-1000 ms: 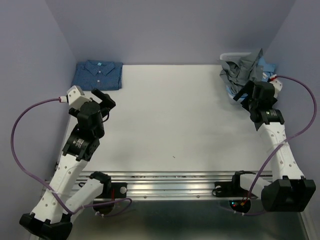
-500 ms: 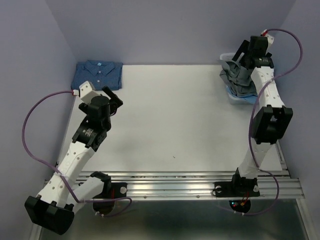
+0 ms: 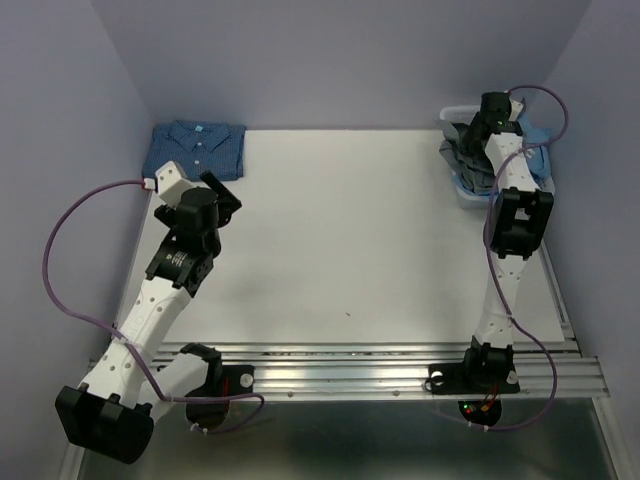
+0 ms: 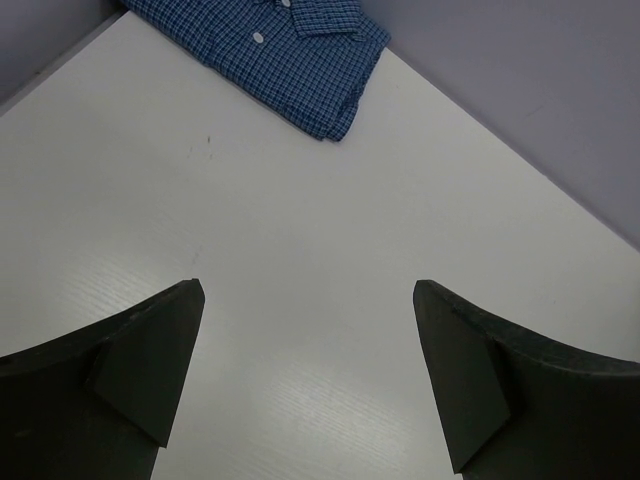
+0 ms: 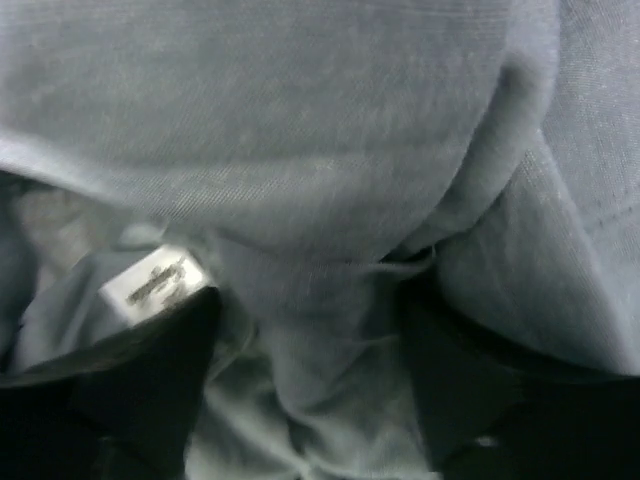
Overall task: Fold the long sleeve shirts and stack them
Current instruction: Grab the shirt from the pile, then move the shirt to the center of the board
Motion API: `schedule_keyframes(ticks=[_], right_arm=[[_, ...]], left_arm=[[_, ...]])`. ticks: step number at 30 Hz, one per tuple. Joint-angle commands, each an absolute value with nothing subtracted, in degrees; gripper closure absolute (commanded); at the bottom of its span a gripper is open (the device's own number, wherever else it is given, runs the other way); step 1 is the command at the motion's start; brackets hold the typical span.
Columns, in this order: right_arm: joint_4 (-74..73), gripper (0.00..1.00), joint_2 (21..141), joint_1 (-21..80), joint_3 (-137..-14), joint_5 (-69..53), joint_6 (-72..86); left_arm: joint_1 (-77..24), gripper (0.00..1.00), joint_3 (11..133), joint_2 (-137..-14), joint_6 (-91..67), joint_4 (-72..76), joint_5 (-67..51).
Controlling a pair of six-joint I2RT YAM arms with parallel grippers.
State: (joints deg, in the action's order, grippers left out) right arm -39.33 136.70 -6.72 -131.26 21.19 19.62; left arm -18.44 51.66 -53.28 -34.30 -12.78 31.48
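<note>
The dark blue patterned shirt (image 3: 195, 150) lies folded at the table's far left corner; it also shows in the left wrist view (image 4: 270, 50). The grey shirt (image 3: 468, 152) lies crumpled in the white basket (image 3: 470, 198) at the far right, with the light blue shirt (image 3: 536, 137) beside and under it. My right gripper (image 3: 480, 132) is pushed down into the grey shirt (image 5: 300, 120), jaws open, with a fold of grey cloth between the fingers (image 5: 160, 380). My left gripper (image 3: 225, 192) is open and empty (image 4: 307, 290) above bare table, near the dark blue shirt.
Purple walls close the table (image 3: 340, 230) on the left, back and right. A white label (image 5: 155, 283) shows on the cloth by my right gripper's left finger. A metal rail (image 3: 350, 365) runs along the near edge.
My right arm swung up from beside the basket to above it, then came down into the grey shirt. My left arm moved only a little, staying near the dark blue shirt.
</note>
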Motion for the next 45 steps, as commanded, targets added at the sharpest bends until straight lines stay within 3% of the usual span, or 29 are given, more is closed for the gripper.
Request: schedule_keyframes(ticks=[1, 3, 4, 5, 12, 15, 21, 27, 33, 36, 39, 40, 41, 45], right_arm=[[-35.4, 0.45, 137.2, -7.9, -135.3, 24.2, 20.6], [-32.5, 0.73, 135.7, -7.9, -133.9, 25.8, 20.1], [-31.5, 0.94, 135.0, -7.9, -133.3, 25.8, 19.7], [-30.4, 0.99, 133.2, -7.9, -133.2, 25.7, 19.1], [-24.9, 0.99, 121.9, -7.9, -136.7, 19.3, 13.1], [-20.3, 0.99, 116.6, -7.9, -136.3, 11.3, 11.6], [-7.9, 0.99, 102.7, -7.9, -130.4, -8.4, 15.5], [-0.6, 0.99, 101.1, -7.9, -137.6, -35.6, 31.7], [17.6, 0.86, 99.6, -4.4, -130.2, -60.1, 53.2], [0.8, 0.69, 95.3, -0.1, -122.5, -62.1, 38.0], [-26.2, 0.22, 90.6, 2.1, -112.8, -47.5, 14.6], [-28.3, 0.03, 89.0, 2.1, -108.8, -40.7, 13.4], [-29.2, 0.0, 87.4, 2.1, -100.1, -27.9, 13.1], [-30.0, 0.0, 79.2, 2.1, -84.8, -4.3, 12.8]], left_arm=[[-17.5, 0.01, 53.4, -53.5, -33.7, -11.9, 32.3], [-17.1, 0.01, 53.5, -53.4, -34.0, -12.1, 32.3], [-16.9, 0.01, 53.5, -53.4, -34.2, -12.2, 32.3], [-16.8, 0.01, 53.5, -53.4, -34.3, -12.3, 32.3], [-16.6, 0.01, 52.0, -50.5, -34.5, -9.8, 30.3], [-16.4, 0.01, 51.2, -49.2, -34.9, -8.9, 29.5], [-16.4, 0.01, 49.0, -45.1, -35.3, -8.0, 27.5], [-16.4, 0.01, 48.1, -40.8, -34.9, -7.4, 27.1], [-16.4, 0.01, 48.5, -39.6, -34.8, -9.7, 27.0], [-16.3, 0.01, 48.8, -39.2, -34.9, -10.5, 26.9], [-16.4, 0.01, 50.1, -39.2, -34.8, -12.4, 26.9], [-16.3, 0.01, 50.4, -39.1, -34.9, -13.0, 27.0], [-16.3, 0.01, 51.1, -39.1, -34.9, -13.5, 27.1], [-16.3, 0.01, 51.4, -39.7, -34.9, -16.3, 26.5]])
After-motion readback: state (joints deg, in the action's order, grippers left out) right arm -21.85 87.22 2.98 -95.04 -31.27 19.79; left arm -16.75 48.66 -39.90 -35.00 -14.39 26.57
